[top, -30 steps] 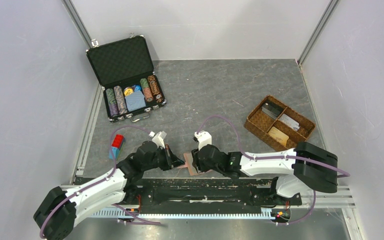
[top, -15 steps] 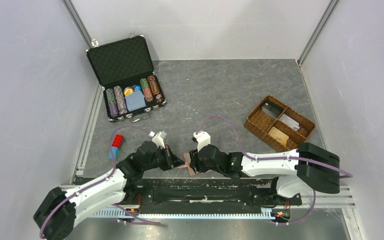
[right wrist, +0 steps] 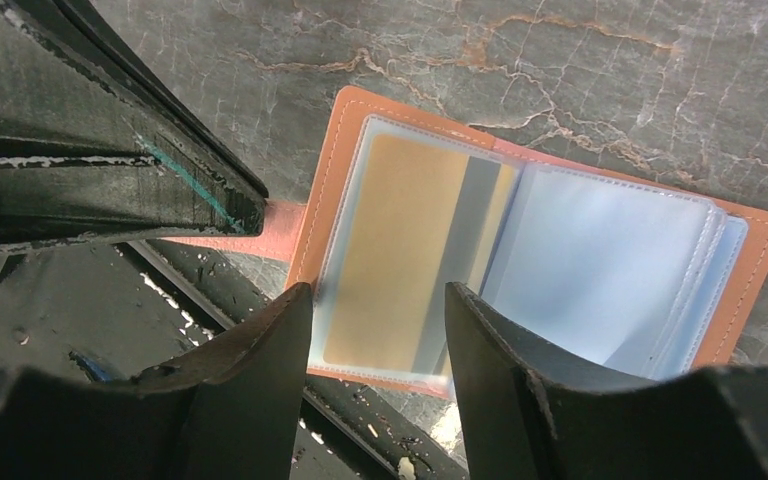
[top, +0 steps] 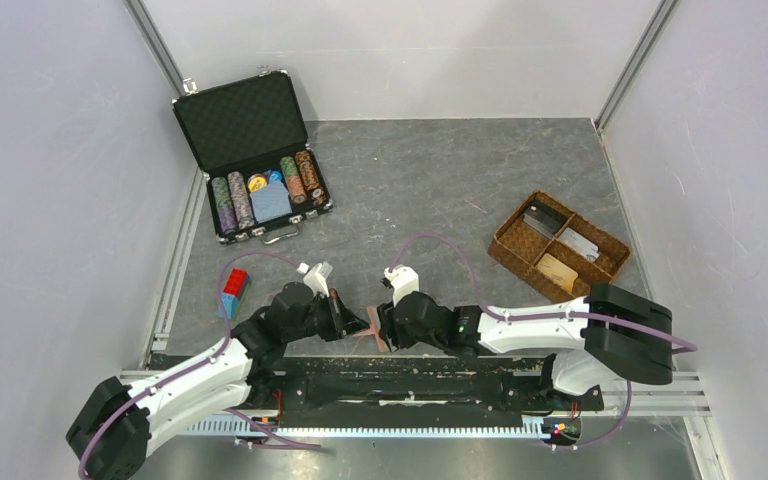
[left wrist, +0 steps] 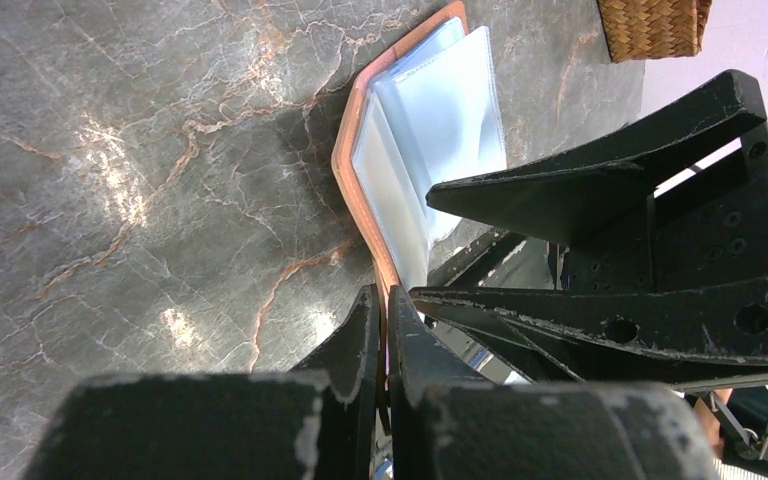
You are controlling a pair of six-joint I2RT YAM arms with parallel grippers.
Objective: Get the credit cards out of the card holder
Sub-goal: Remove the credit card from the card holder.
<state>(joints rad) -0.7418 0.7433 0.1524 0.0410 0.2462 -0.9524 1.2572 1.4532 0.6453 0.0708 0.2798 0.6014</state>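
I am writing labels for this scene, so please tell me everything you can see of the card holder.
The card holder is a small tan-orange wallet, leather by its look. It lies open on the grey marbled table, near its front edge, between the two arms. Inside are clear pale blue sleeves with stitched edges; one holds a tan card with a grey stripe. The left tool is shut on its short tab. The right tool is open, above the filled sleeve.

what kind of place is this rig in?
Probably a lab test cell: blank white walls box in the table, left arm and right arm are bolted at its near edge, and props like a chip case and woven tray look staged.
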